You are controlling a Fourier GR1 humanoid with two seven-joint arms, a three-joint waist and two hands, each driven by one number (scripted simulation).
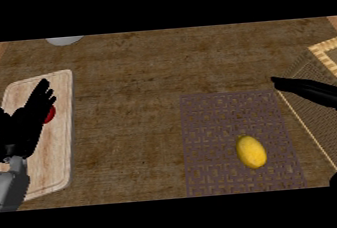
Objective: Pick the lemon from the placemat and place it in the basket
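Nothing is done yet: the basket (pixel 326 98) at the frame's right edge holds no fruit, and the lemon (pixel 251 151) lies on the placemat (pixel 210 133), lower right of centre. The right hand (pixel 314 91) hangs over the basket, fingers straight, holding nothing. The left hand (pixel 24 122) rests open at the left (over a cutting board (pixel 63 144)).

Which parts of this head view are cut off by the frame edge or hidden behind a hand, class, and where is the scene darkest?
Head view: the pale round object is cropped at the top edge; the basket runs off the right; the left hand hides part of a red item on the cutting board; the right hand is partly out of frame; the lemon shows whole; the black hands look darkest.
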